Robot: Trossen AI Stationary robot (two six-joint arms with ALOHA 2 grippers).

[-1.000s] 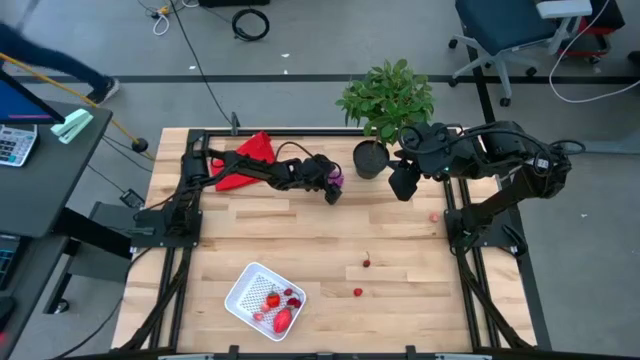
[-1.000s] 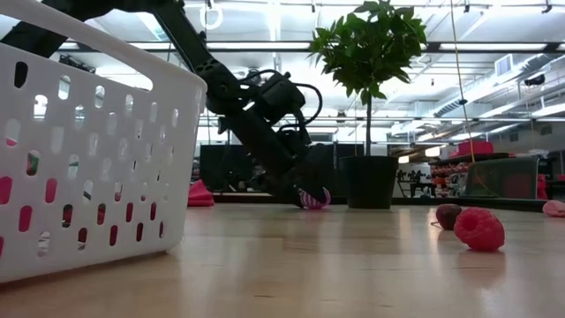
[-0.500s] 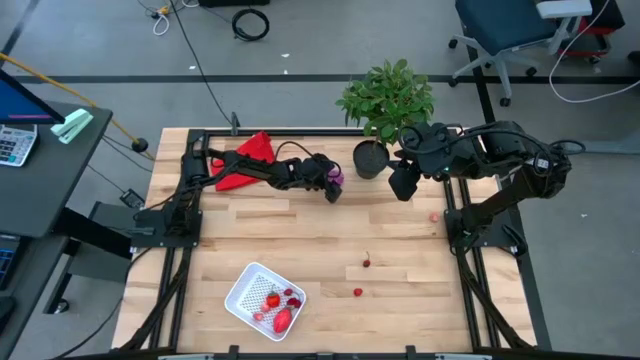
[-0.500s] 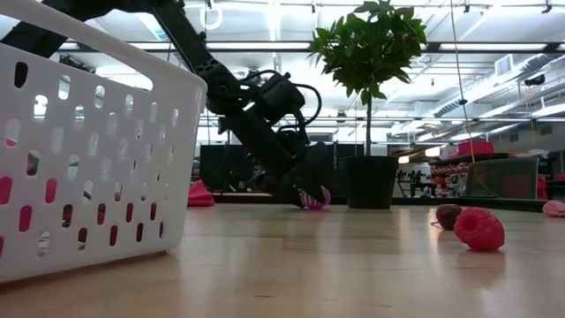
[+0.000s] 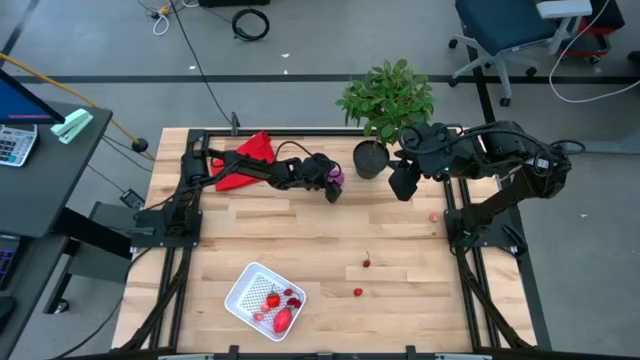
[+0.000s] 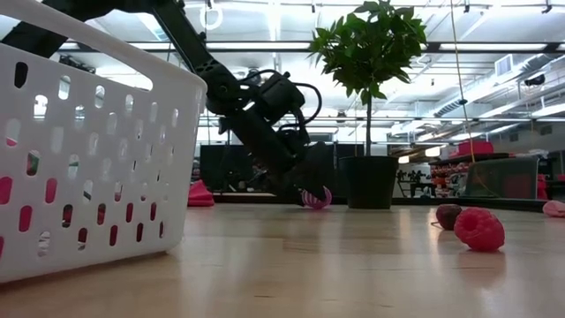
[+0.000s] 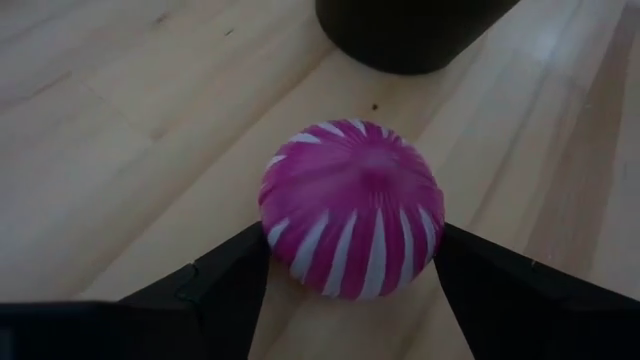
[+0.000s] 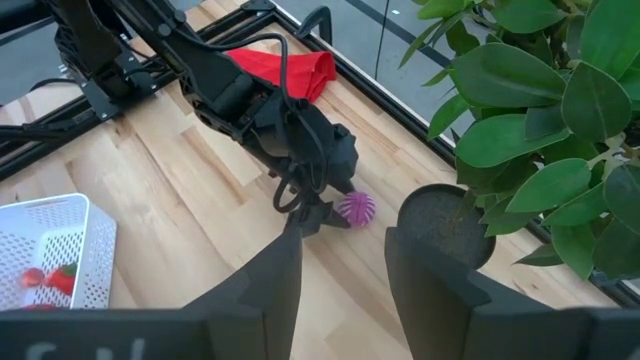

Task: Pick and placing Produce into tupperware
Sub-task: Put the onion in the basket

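A purple ball with white stripes [image 7: 350, 222] rests on the wooden table [image 5: 300, 235] beside the black plant pot [image 5: 369, 160]. My left gripper [image 7: 350, 255] reaches to it from the table's left and is shut on it. The white tupperware [image 5: 243, 285] stands near the front edge with several red fruit pieces [image 5: 280, 305] inside. Loose red pieces lie on the table: one [image 5: 366, 263], another [image 5: 357, 292], a third [image 5: 433, 216]. My right gripper [image 5: 403, 185] hangs open, high above the table, to the right of the pot, with nothing between its fingers. My left gripper pinches the ball between its two fingers, one on each side [image 7: 272, 245] at about its widest girth. The fingers [image 7: 235, 285] slant down from the table's left. The ball's underside [image 6: 315, 205] stays on the table.
The potted green plant [image 5: 388, 95] stands to the right of the ball, at the far edge. A red cloth [image 5: 245, 160] lies at the far left under the left arm. In the low view a raspberry [image 6: 478, 228] and a darker fruit [image 6: 448, 215] lie at the right.
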